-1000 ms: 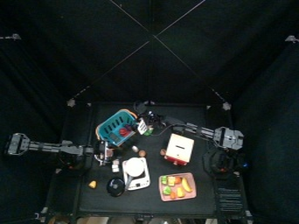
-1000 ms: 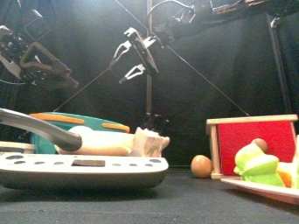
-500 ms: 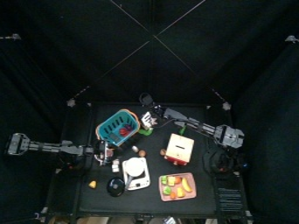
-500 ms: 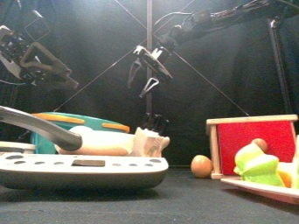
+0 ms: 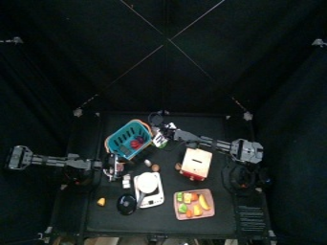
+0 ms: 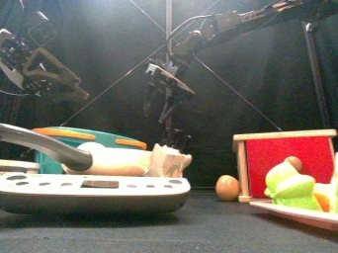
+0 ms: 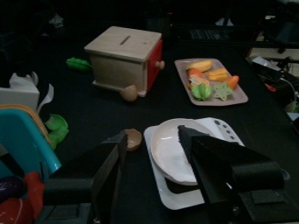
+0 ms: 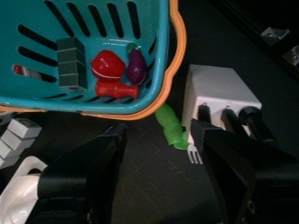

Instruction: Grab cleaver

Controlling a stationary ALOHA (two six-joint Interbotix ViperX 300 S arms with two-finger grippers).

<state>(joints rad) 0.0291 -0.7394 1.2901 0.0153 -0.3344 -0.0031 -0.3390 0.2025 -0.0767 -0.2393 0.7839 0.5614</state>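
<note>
The left gripper [image 7: 156, 136] hangs over the bench's [image 5: 220, 215] left side exactly as a second ago, its fingers spread wide and pointing towards a smooth white pan and a small brown eggshell [image 7: 132, 139]. Next along is a slatted teal plastic basket [image 8: 82, 44] with an orange rim, holding a glossy red fruit [image 8: 107, 63], a purple aubergine [image 8: 135, 63] and dark green blocks [image 8: 70, 61]. Since the earlier frames the right gripper [image 8: 162, 131] has rolled at the wrist and sunk a little; its fingers are wide open and empty, poised over the narrow gap between the basket's rim and a boxy white knife block [image 8: 219, 87]. A green toy vegetable [image 8: 176, 131] lies in that gap. The cleaver cannot be singled out among the black handles [image 8: 228, 115] standing in the block. Further right, with open bench around them, stand a square wooden box [image 5: 194, 161] with a red face and a flat pink tray [image 5: 194, 203] of toy fruit.
</note>
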